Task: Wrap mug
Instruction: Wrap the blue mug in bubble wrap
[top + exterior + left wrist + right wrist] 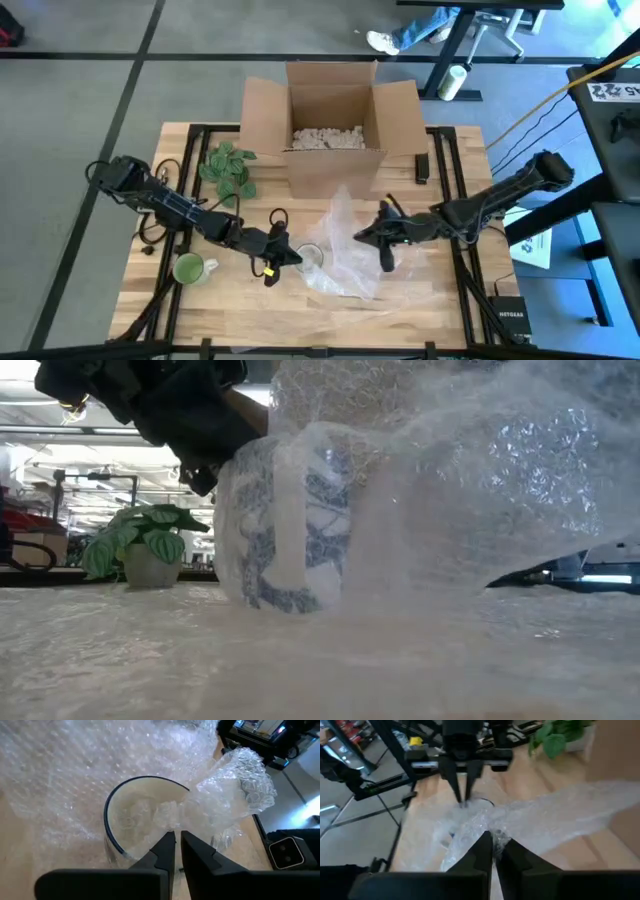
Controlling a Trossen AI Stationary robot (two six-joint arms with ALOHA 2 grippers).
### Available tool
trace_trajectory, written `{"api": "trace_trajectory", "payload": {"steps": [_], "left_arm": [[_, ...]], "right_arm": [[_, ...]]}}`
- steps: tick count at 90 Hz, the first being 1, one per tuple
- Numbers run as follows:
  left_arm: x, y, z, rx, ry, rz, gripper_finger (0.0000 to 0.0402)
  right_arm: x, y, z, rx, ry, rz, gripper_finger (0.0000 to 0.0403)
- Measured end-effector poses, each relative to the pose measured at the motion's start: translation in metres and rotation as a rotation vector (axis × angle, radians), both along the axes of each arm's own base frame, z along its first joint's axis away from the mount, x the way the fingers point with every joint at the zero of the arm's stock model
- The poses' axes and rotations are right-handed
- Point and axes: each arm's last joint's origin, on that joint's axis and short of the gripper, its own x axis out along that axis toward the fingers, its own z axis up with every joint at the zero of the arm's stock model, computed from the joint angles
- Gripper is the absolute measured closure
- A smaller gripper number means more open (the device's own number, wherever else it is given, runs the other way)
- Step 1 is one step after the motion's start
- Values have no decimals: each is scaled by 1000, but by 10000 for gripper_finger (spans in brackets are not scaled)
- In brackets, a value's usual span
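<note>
Item one, the mug (285,525): white with blue pattern and a dark blue rim, it stood upright on the wooden table (420,300), in front of the cardboard box (335,125) and toward the table's front edge, with bubble wrap (350,250) under it, against its side and partly tucked over its mouth. Item two, my left gripper (285,257): it sat just to the left of the mug, directly over the rim, its fingers (167,847) nearly together and pinching a fold of the bubble wrap at the mug's opening. Item three, my right gripper (383,240): it hung to the right of the mug, over the loose spread of the sheet, fingers (482,847) drawn close on a bunched ridge of the wrap that ran from there toward the mug. Item four, a green mug (190,268): it stood left of the wrapped mug, beyond my left gripper, apart from the sheet. Item five, a small potted plant (230,165): it stood left of the box and behind the green mug. Item six, packing peanuts (328,138): pale, lying inside the open box.
</note>
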Motion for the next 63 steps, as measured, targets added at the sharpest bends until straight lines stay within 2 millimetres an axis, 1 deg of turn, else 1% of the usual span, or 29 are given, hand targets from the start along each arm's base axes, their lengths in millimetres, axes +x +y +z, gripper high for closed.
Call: {"api": "trace_trajectory", "payload": {"steps": [7,20,34,47,53,63], "left_arm": [[-1,2,7,16,-29,-7,389],[-6,10,28,36,-118,-8,389],[-15,16,50,71,-205,-19,389],[-25,17,61,77,-223,-29,389],[-28,16,64,77,-223,-36,389],[-33,12,65,90,-215,-35,389]], "right_arm": [[16,4,0,-15,21,45,402],[46,10,-5,-52,62,103,402],[73,12,-3,-66,59,145,402],[97,12,-1,-54,54,203,402],[107,12,-5,-39,65,231,402],[120,14,-22,-16,117,273,402]]}}
